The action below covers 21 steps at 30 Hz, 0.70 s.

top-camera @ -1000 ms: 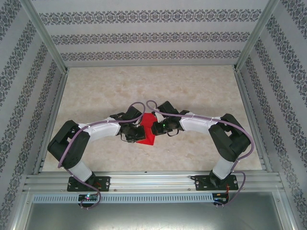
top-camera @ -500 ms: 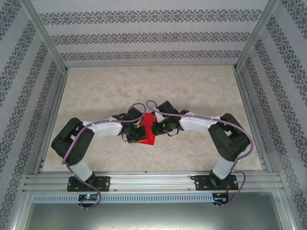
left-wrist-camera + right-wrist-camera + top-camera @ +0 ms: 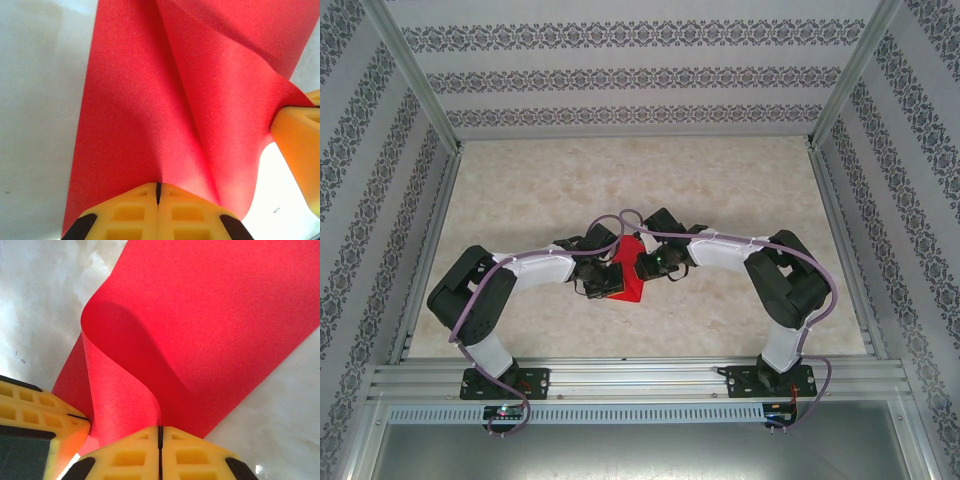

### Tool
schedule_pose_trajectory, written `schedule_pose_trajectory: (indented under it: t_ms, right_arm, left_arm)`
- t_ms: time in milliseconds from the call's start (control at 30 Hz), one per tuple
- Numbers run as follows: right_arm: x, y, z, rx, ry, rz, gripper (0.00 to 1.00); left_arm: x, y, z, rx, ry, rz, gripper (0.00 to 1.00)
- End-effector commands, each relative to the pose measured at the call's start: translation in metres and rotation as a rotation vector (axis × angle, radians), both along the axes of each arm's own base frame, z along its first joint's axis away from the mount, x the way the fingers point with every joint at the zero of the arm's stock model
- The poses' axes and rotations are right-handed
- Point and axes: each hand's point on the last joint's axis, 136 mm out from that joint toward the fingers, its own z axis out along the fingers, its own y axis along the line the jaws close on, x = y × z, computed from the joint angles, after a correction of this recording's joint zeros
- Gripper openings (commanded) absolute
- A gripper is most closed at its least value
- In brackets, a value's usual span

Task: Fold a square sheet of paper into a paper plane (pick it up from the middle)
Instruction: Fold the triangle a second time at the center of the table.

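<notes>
The square sheet of paper (image 3: 633,288) is bright red and lies between the two grippers at the table's middle. My left gripper (image 3: 617,272) is shut on its edge, and in the left wrist view the yellow fingertips (image 3: 158,189) pinch the paper (image 3: 145,100) along a crease. My right gripper (image 3: 643,263) is shut on the opposite edge. In the right wrist view its tips (image 3: 160,430) clamp the paper (image 3: 215,315), which curls over in a loop. Each wrist view catches the other gripper's yellow finger (image 3: 300,145) (image 3: 40,415) close by. The paper plane is not finished yet.
The marbled tabletop (image 3: 720,190) stretches behind and to both sides of the arms. Patterned walls with metal frame rails (image 3: 420,80) enclose the table. A purple cable (image 3: 620,222) loops above each wrist.
My left gripper has finished closing on the paper. The left arm's elbow shifted slightly and the right arm leaned a little leftward. The paper stays at the same spot.
</notes>
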Motion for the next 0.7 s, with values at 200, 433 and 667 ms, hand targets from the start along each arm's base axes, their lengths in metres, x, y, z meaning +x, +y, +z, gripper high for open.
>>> schedule_pose_trajectory:
  t_ms: [200,433,667]
  right_arm:
    - [0.009,-0.003,-0.004,-0.033,-0.018,0.000,0.10]
    - [0.009,-0.004,-0.009,-0.038,-0.010,-0.005,0.10]
    - [0.008,-0.006,-0.013,-0.050,-0.006,-0.007,0.10]
  left_arm:
    - [-0.016,0.015,-0.021,0.103,0.065,-0.014,0.06]
    - [-0.016,0.015,-0.021,0.103,0.067,-0.016,0.06]
    - [-0.016,0.015,-0.021,0.102,0.067,-0.018,0.06]
